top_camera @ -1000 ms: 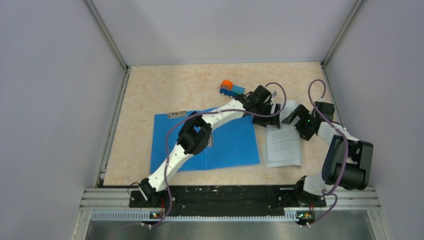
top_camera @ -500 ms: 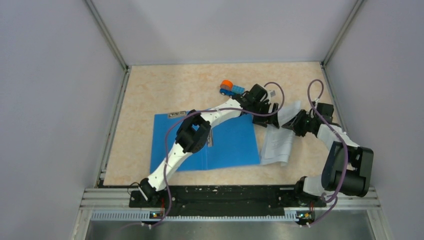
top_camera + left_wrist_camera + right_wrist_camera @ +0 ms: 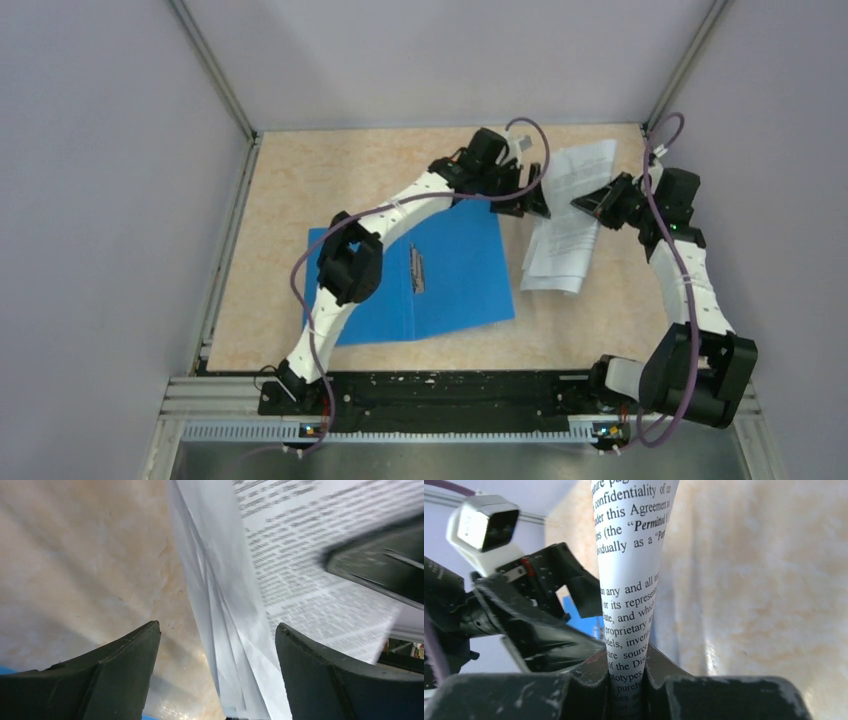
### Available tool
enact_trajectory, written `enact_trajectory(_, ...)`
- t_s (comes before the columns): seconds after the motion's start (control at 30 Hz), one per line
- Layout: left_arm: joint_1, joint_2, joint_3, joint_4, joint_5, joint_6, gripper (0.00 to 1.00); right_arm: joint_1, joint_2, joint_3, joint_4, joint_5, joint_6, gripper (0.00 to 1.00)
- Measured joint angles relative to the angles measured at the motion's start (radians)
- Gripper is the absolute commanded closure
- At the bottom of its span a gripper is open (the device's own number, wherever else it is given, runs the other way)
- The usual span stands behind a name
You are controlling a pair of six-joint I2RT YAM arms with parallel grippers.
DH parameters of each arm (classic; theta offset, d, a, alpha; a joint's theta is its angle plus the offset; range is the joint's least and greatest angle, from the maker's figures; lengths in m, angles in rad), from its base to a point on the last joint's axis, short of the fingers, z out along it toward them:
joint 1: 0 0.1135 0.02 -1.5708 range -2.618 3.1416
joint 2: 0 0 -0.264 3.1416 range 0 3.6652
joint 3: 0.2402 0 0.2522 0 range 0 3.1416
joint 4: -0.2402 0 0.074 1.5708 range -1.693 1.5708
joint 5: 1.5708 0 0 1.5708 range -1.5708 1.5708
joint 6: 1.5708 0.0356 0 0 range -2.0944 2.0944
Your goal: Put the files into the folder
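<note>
Raised now, the right hand (image 3: 586, 203) pinches the files (image 3: 563, 243); left hand (image 3: 528, 203) gapes alongside.

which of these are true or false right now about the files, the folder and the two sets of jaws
1. The right jaws are shut on the files. True.
2. The left jaws are clamped on the folder. False: they stand open beside the files' edge and hold nothing.
3. The files are already inside the folder. False: they are off the folder's right side, lifted at one long edge by the right jaws.
4. The folder lies flat on the table. True.
</note>
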Motion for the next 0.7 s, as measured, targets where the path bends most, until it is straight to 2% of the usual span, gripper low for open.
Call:
enact_trajectory(0.2, 0.099, -0.257, -0.08, 0.09, 0.069, -0.012, 0.09, 0.001, -0.003, 0.103, 0.102, -0.127, 0.1, 0.87)
enact_trajectory(0.3, 0.142, -0.333, -0.107, 0.129, 0.108, -0.011, 0.09, 0.012, -0.002, 0.122, 0.178, -0.19, 0.177, 0.86)
enact_trajectory(0.47, 0.191, -0.383, -0.178, 0.19, 0.19, -0.013, 0.07, 0.075, 0.013, 0.167, 0.301, -0.266, 0.289, 0.86)
enact_trajectory(0.7, 0.2, -0.384, -0.351, 0.27, 0.289, -0.05, 0.06, 0.171, 0.035, 0.207, 0.385, -0.301, 0.349, 0.86)
